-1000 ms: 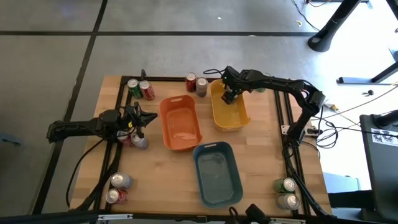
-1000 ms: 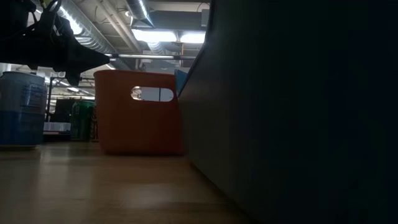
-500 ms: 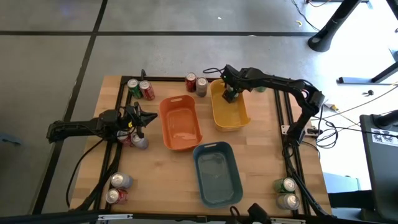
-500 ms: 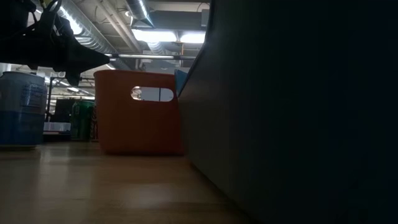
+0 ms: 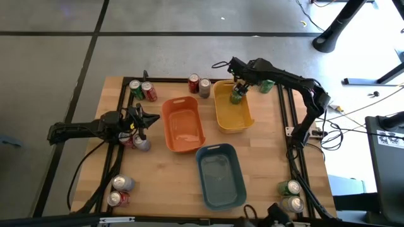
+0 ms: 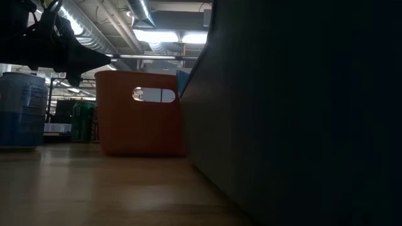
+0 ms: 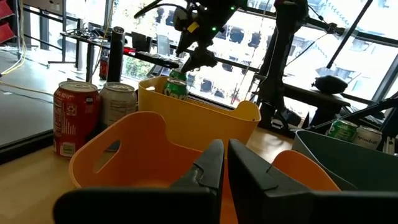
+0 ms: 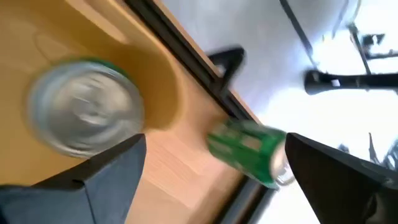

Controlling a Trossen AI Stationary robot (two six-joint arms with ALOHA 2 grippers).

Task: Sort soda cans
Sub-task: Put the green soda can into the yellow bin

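Note:
My right gripper (image 5: pixel 238 83) is open above the far right corner of the yellow bin (image 5: pixel 232 120). In the right wrist view its fingers stand wide apart, touching nothing. Beyond the left one, a green can (image 8: pixel 84 115) stands upright on the yellow bin's floor (image 5: pixel 237 96). A second green can (image 8: pixel 252 152) stands upright on the table beyond the bin (image 5: pixel 265 86). My left gripper (image 5: pixel 144 120) is shut and hangs left of the orange bin (image 5: pixel 183 126), above a silver can (image 5: pixel 141 144) and a red one (image 5: pixel 127 140).
Pairs of cans stand at the far left (image 5: pixel 142 89), beside the yellow bin (image 5: pixel 199 84), at the near left (image 5: pixel 120 190) and the near right (image 5: pixel 291 195). The blue-grey bin (image 5: pixel 219 175) sits near the middle. In the low view its wall (image 6: pixel 301 113) fills the right half.
My right gripper has drawn back up and toward the table's far right, away from the green can. The can now shows clear of it, upright in the yellow bin.

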